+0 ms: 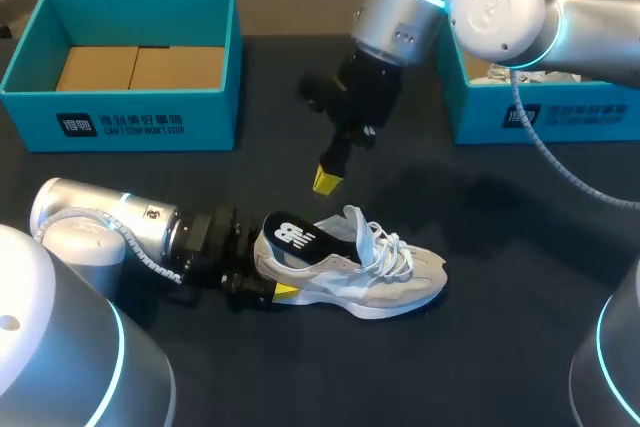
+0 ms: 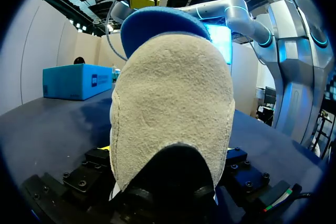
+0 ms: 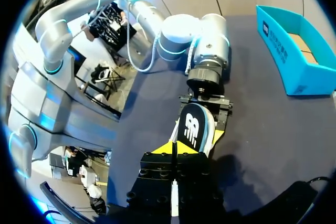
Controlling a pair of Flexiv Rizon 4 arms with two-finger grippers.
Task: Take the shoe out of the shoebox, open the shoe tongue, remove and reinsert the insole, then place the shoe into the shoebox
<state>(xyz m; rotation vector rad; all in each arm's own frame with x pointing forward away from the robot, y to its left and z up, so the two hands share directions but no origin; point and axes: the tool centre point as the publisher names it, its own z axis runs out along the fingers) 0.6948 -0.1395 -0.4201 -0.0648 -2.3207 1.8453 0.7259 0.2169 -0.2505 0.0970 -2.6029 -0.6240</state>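
Head view: a beige suede trainer with white laces lies on its sole on the dark table, out of the open teal cardboard shoebox that stands well beyond its heel. The left gripper clamps the trainer's heel from both sides. A thin black foam insole rears out of the trainer's collar. The right gripper hangs above the trainer, apart from it, its yellow tips pressed together on nothing.

Left wrist view: the trainer's suede heel fills the space between that gripper's fingers, with the insole's blue underside above it.

Right wrist view: the closed tips point at the insole's printed face, sticking up from the trainer.

The trainer looks light and soft in the upper, and its stiffer heel seems the sound hold. The insole is likely floppy and light – best pinched at its raised edge.
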